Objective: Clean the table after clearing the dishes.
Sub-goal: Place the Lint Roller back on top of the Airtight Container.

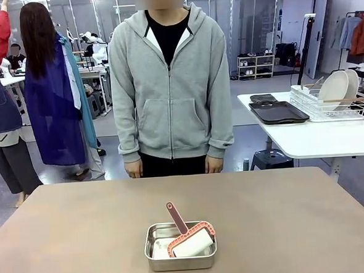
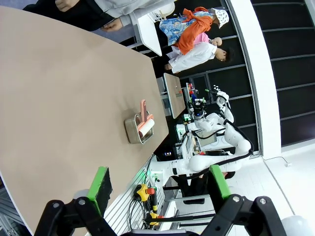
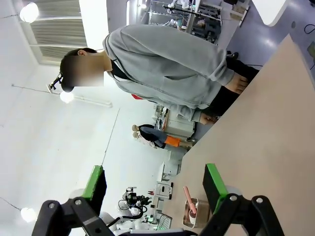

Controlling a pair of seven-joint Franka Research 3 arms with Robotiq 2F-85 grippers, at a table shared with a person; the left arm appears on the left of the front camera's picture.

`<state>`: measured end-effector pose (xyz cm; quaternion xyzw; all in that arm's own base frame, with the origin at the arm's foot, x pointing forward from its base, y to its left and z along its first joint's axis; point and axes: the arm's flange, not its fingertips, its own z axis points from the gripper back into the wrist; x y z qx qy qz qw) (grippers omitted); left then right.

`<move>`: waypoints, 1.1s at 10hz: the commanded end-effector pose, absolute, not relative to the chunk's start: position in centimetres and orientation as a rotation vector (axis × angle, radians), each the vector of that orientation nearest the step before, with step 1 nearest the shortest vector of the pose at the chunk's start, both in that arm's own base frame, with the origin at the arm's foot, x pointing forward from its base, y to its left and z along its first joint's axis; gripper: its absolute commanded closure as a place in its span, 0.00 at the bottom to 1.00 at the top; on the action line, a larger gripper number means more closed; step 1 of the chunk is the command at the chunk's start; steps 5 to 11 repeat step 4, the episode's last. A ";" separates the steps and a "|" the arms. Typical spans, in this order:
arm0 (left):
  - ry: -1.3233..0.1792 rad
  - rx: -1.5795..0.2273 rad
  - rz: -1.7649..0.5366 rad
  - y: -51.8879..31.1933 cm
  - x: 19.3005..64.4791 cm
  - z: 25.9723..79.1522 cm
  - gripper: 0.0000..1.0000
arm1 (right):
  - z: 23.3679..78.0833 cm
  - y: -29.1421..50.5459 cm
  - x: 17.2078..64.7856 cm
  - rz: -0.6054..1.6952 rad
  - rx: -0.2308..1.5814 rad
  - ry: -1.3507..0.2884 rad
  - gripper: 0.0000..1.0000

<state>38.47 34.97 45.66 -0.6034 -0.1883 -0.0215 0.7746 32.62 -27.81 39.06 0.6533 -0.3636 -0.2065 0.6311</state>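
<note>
Front view: near centre of the taupe counter (image 1: pixel 286 217), a steel pan (image 1: pixel 180 255) holds a pink-handled roller (image 1: pixel 189 237). Left tool (image 2: pixel 160 183) and right tool (image 3: pixel 155 183) hang with jaws spread wide, empty. Far right, plates (image 1: pixel 336 87) sit in a wire rack (image 1: pixel 328 108) beside dark trays (image 1: pixel 278 112) on a white side table (image 1: pixel 318 137).

A: Any lettering, label or number you can make out anywhere?
B: None. The steel pan (image 1: pixel 180 247) at six o'clock on the counter (image 1: pixel 64 236) bears no legible mark, and the background print is too small to read.
</note>
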 end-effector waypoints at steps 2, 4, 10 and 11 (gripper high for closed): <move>-0.410 -1.318 -0.048 35.0 38.0 45.8 0.00 | 39.4 -28.3 32.4 -0.460 1.496 -0.816 0.00; -0.410 -1.318 -0.048 35.0 38.0 45.8 0.00 | 39.4 -28.3 32.4 -0.460 1.496 -0.816 0.00; -0.410 -1.318 -0.048 35.0 38.0 45.8 0.00 | 39.4 -28.3 32.4 -0.460 1.496 -0.816 0.00; -0.410 -1.318 -0.048 35.0 38.0 45.8 0.00 | 39.4 -28.3 32.4 -0.460 1.496 -0.816 0.00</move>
